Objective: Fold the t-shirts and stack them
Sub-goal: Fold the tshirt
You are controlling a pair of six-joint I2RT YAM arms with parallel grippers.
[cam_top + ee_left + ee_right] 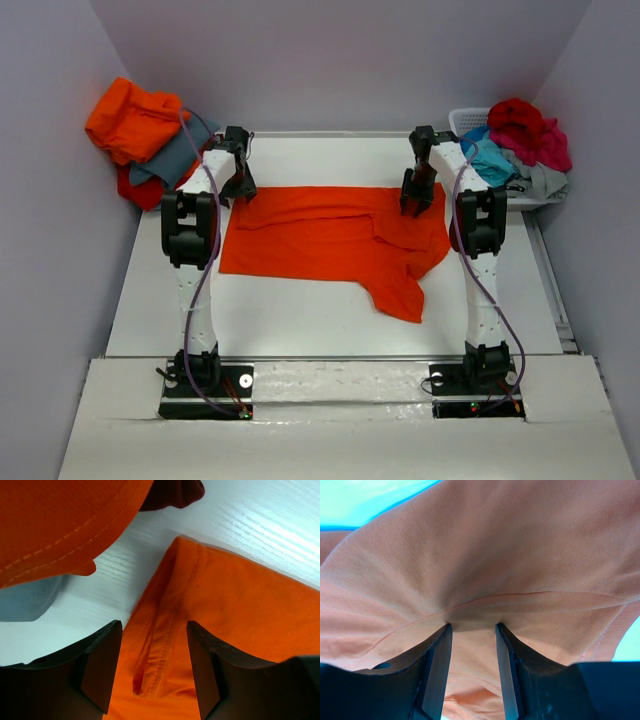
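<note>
Left gripper (154, 627) stands wide astride a hem of the orange t-shirt (320, 240). We see the right gripper (472, 627) part open at its cloth.

Pale lilac walls (340, 60) close round a white table (300, 320) on three sides — evenly lit.

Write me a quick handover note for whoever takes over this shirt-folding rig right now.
Left gripper: open, astride the far left edge of the orange shirt.
Right gripper: part open on that shirt's far right part.
The shirt lies spread in the middle, right side partly folded.
Done: a shirt pile at the far left.
Left: finish this fold, stack it, then the shirts in the basket.
</note>
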